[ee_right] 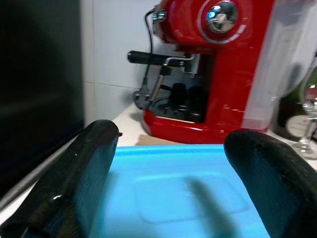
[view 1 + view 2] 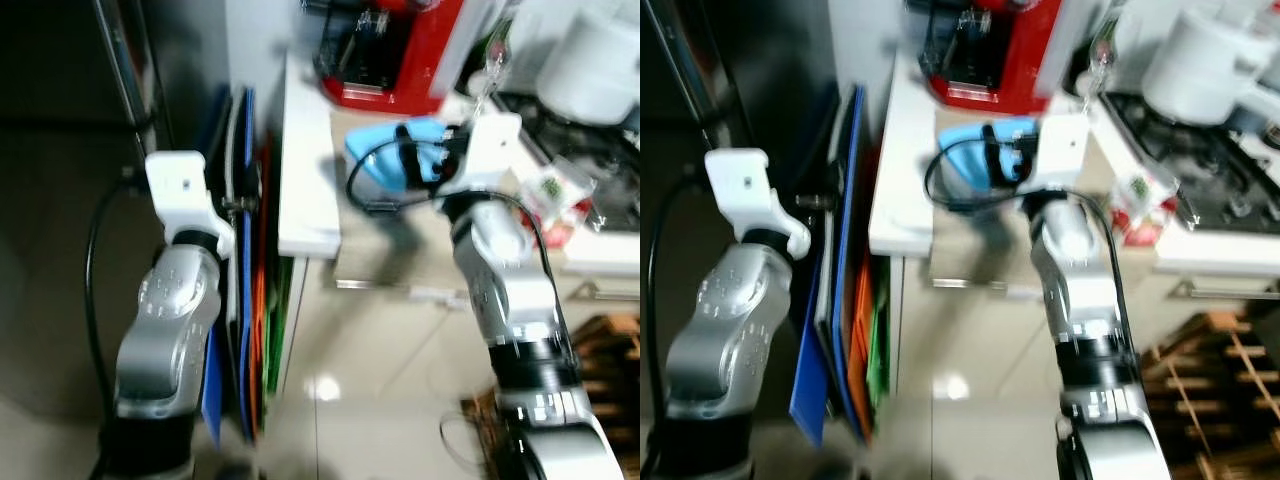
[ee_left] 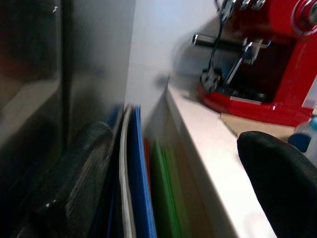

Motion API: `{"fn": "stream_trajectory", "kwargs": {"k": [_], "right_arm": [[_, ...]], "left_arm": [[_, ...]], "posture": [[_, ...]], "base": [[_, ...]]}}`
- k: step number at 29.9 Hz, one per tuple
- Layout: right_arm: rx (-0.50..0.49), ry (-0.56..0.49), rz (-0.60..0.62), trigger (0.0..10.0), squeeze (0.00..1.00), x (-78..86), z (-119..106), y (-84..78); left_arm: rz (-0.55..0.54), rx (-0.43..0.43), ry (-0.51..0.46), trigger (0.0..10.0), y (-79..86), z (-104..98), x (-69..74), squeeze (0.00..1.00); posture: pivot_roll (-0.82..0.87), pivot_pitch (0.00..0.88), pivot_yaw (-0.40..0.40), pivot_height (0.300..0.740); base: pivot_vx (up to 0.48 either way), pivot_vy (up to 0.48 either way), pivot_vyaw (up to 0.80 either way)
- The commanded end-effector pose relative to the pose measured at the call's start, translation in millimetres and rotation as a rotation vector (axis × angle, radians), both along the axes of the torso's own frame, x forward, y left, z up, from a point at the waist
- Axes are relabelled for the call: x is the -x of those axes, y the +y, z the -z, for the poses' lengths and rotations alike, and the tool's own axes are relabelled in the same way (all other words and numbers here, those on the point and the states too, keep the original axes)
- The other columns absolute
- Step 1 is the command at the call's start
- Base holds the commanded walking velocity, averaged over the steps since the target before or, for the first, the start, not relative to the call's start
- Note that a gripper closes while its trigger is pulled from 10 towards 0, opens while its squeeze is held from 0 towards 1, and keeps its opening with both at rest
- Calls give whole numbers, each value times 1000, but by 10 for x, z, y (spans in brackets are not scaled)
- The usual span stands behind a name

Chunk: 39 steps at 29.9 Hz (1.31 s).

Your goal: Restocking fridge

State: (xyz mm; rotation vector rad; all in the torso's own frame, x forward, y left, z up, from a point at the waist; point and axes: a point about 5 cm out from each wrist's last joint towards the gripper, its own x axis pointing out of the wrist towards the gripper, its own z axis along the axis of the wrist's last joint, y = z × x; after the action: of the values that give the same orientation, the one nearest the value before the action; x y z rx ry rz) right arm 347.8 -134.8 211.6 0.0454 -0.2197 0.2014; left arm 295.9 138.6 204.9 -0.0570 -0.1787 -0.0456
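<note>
Two black fingers (image 1: 84, 183) of the right gripper (image 1: 173, 186) are open over a flat light-blue plastic lidded container (image 1: 183, 198), standing on the white counter near a red coffee machine (image 1: 218, 74). It is judged rigid, light and smooth, best held by opposite rims. The left gripper (image 3: 168, 183) is spread apart and holds nothing, beside the dark fridge wall (image 3: 94, 69).

A red espresso machine (image 1: 208, 74) stands at the back of a white counter (image 2: 305, 170), its portafilter handle pointing away from the red body. Flat boards in blue (image 2: 835, 270), orange and green (image 3: 166, 198) stand on edge in the gap beside the counter. To the right are a gas hob (image 2: 1215, 170) and a wine glass (image 1: 308, 124)
</note>
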Motion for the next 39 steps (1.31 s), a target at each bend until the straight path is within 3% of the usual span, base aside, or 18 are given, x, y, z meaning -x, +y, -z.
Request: {"fn": "stream_trajectory", "kwargs": {"k": [1, 11, 20, 23, 24, 27, 35, 39], "right_arm": [[5, -17, 50, 10000, 0, 17, -37, -139], [8, -46, 79, 10000, 0, 55, -76, -165], [-9, -47, 101, 10000, 0, 58, -67, -198], [-75, -11, 87, 10000, 0, 33, -42, -194], [-170, 39, 78, 10000, 0, -10, -26, -206], [-237, 68, 72, 10000, 0, -61, -34, -220], [-274, -3, 132, 10000, 0, -156, -266, -323], [-302, 49, 157, 10000, 0, -204, -203, -401]], "left_arm": [[35, -18, -26, 10000, -94, -42, -12, 0], [84, -47, -76, 10000, -160, -114, 9, 0], [53, -24, -73, 10000, -125, -118, -15, 0], [32, -2, -65, 10000, -104, -112, -25, 0], [34, -5, -69, 10000, -99, -120, -23, 0], [35, -8, -73, 10000, -100, -123, -18, 0], [38, -12, -84, 10000, -95, -149, -4, 0], [42, -15, -83, 10000, -100, -151, 0, 0]], "posture": [[4, 21, -97, 740], [5, 23, -100, 740], [2, 26, -96, 740], [2, 26, -96, 740], [5, 29, -96, 740], [5, 29, -96, 740], [15, 35, -96, 740], [19, 38, -97, 740]], "base": [[0, 0, 0], [266, 0, 0], [466, 0, 0], [311, 0, 0], [0, 0, 0], [0, 0, 0], [0, 0, 0], [0, 0, 0]]}}
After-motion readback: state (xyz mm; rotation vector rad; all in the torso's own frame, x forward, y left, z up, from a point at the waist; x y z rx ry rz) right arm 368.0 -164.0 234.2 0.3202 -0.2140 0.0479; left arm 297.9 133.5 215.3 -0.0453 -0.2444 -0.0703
